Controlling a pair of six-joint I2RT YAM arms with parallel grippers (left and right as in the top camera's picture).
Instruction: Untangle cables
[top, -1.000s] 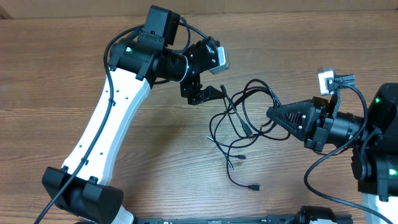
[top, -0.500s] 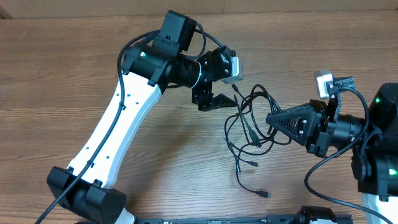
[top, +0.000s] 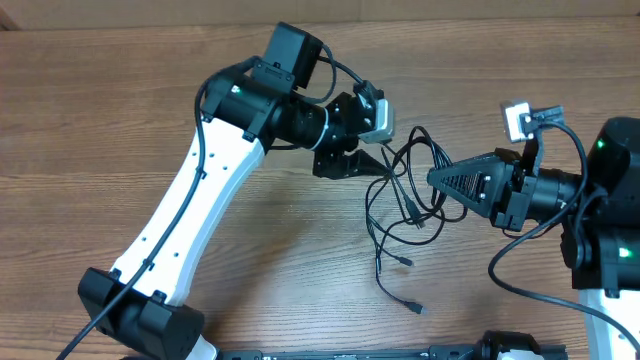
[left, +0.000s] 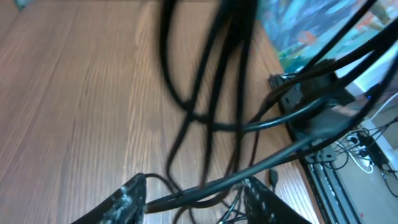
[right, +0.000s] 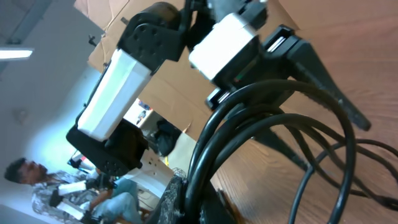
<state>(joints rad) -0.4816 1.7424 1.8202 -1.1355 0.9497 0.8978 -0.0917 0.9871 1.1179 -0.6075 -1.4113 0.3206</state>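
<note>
The cables (top: 410, 208) hang in a loose tangle between the two arms, above the wooden table (top: 100, 120). The right gripper (top: 432, 180) is pressed together on a bunch of strands; its wrist view shows the loops (right: 198, 163) rising straight from its tip. The left gripper (top: 362, 160) stands spread just left of the tangle. In its wrist view one strand runs crosswise between the parted fingers (left: 132, 194), the other strands (left: 236, 31) blurred beyond. Loose plug ends dangle in the air below the tangle.
</note>
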